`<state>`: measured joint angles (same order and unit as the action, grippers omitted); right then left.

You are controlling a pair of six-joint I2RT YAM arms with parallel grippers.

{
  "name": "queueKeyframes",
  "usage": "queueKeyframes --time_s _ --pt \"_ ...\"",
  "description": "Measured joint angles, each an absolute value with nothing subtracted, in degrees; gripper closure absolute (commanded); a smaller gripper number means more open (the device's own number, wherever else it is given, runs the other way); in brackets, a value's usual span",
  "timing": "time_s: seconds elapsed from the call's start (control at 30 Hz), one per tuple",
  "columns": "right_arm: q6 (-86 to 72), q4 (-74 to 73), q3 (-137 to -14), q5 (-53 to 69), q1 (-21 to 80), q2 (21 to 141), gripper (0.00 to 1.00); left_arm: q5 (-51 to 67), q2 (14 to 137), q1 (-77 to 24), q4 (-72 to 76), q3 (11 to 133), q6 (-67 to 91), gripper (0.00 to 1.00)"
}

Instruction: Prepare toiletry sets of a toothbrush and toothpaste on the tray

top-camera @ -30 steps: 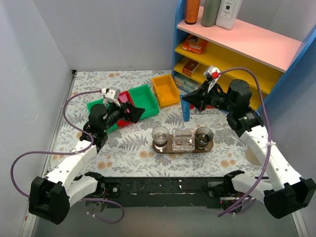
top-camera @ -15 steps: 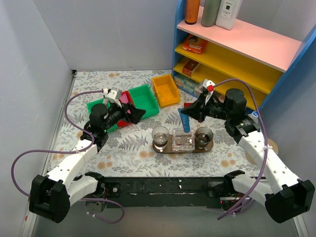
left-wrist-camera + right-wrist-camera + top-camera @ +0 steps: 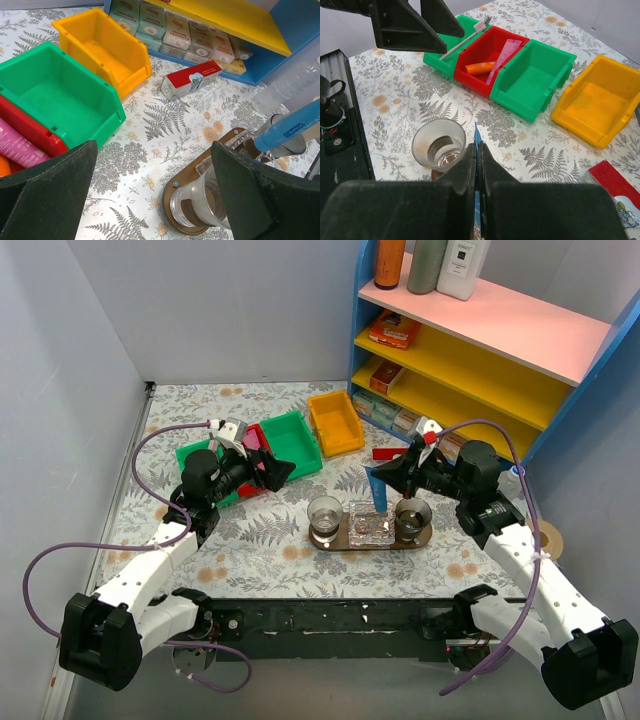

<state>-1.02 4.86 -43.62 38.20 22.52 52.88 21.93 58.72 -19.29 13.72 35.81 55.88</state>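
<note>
The blue toothpaste tube (image 3: 380, 493) is clamped between the shut fingers of the right gripper (image 3: 476, 148), gripped at its upper end and hanging almost upright. In the top view its lower end is seen over the right half of the tray (image 3: 345, 544), near the gap between the clear block (image 3: 368, 523) at the tray's middle and the glass cup (image 3: 412, 516) at its right end. Whether it touches anything cannot be told. A second cup (image 3: 325, 512) stands at the tray's left end. The left gripper (image 3: 272, 468) is spread wide with nothing in it, beside the red bin (image 3: 476, 81) towards the tabletop's far left. A pink tube (image 3: 503, 52) and an orange tube (image 3: 480, 66) lie in that bin, and a toothbrush (image 3: 465, 36) leans out of the green bin (image 3: 437, 56) next to it.

Several risks can be judged from here. The tube is pinched only by its thin flat end, so it could swing or slide out if the arm is moved sharply. If it is let go while off centre, it may strike the cup's rim, land on the clear block, or drop between the two. From there it could tip off the tray onto the tabletop. The cup looks light, so it might be pushed or toppled if the tube or fingers are lowered against its rim. The set would also be left incomplete if no toothbrush is brought to the same cup.
</note>
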Motion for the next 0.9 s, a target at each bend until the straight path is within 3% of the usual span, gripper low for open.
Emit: queueKeyframes --time_s 0.9 --pt "-3.6 16.0 -34.7 36.1 22.6 50.8 0.99 22.6 59.0 -19.3 13.7 35.8 55.3 0.02"
